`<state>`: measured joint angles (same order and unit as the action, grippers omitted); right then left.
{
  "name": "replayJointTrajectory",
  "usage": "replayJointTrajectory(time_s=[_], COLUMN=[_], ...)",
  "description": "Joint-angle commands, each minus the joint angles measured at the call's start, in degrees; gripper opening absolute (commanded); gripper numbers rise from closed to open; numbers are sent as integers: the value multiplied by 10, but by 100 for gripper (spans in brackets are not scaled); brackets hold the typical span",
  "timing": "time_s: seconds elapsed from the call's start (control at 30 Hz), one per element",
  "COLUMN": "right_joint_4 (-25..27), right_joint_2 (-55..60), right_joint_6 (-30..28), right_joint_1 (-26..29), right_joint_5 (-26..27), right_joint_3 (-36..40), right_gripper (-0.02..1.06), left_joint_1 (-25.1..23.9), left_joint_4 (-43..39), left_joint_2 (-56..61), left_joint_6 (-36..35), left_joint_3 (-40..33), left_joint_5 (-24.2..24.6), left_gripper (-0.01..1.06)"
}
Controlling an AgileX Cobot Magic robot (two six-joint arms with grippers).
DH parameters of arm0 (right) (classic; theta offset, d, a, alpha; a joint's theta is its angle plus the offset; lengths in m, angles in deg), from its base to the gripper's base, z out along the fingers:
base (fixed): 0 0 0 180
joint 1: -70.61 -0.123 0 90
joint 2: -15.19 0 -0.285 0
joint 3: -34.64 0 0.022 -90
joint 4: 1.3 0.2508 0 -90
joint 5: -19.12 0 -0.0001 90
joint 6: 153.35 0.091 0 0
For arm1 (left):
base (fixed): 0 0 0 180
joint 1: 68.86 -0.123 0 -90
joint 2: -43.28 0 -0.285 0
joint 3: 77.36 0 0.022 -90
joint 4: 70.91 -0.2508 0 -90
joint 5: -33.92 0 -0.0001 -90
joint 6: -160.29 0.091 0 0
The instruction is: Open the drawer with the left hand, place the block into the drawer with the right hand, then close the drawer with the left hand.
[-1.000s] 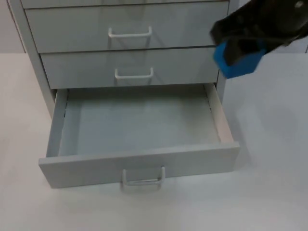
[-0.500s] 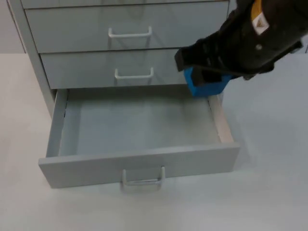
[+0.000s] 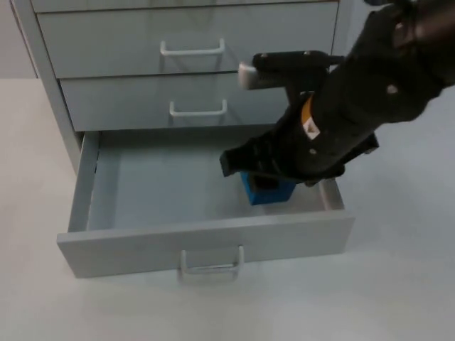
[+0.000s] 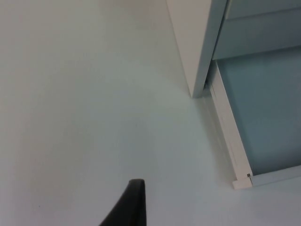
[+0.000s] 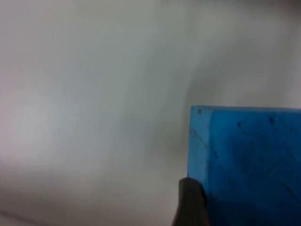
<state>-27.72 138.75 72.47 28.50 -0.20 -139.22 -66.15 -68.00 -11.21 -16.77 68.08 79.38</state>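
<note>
Lowering the blue block (image 3: pixel 266 190) into the open drawer (image 3: pixel 206 238) toward its 3 o'clock side, the right gripper (image 3: pixel 264 179) grasps it firmly. Next it should release once the block rests on the floor; the left gripper (image 4: pixel 127 207) waits beside the cabinet (image 3: pixel 185 57), finger state unclear

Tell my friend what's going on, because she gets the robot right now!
Right gripper: down inside the open bottom drawer, near its right side, jaws shut on the blue block. In the right wrist view the block sits close above the drawer floor.
Left gripper: waits over the white table, beside the cabinet's left corner.
Done: drawer pulled open, block carried into it.
Left: let go of the block, lift the right arm out, then push the drawer shut with the left gripper.
</note>
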Motion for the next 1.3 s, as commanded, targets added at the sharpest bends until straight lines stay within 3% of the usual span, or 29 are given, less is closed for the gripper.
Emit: replayJointTrajectory(time_s=[0.0, 0.27, 0.37, 0.4, 0.53, 0.67, 0.93, 1.07, 1.27], right_joint_4=[-2, -5, -5, -5, -3, -3, -3, 2, 2], right_joint_2=[19, 57, 59, 59, 59, 45, -36, -101, -144], right_joint_6=[-2, -9, -9, -9, -9, -9, -10, -55, -71], right_joint_1=[-5, -5, -5, -5, -5, -5, -13, -45, -73], right_joint_5=[6, 8, 13, 13, 10, -7, -104, -161, -182], right_joint_3=[-20, -38, -38, -38, -38, -38, -38, -37, -12], right_gripper=[0, 3, 28, 28, 70, 82, 83, 83, 83], left_joint_1=[-2, -2, -2, -2, -2, -2, -2, -2, -2], left_joint_4=[6, 6, 6, 6, 6, 6, 8, 8, 8], left_joint_2=[4, 4, 4, 4, 4, 4, 4, 4, 4], left_joint_6=[-1, -1, -1, -1, -1, -1, -1, -1, -1], left_joint_3=[-3, -3, -3, -3, -3, -3, -3, -3, -3], left_joint_5=[-8, -8, -8, -8, -8, -8, -8, -8, -8], left_gripper=[105, 105, 105, 105, 105, 105, 105, 105, 105])
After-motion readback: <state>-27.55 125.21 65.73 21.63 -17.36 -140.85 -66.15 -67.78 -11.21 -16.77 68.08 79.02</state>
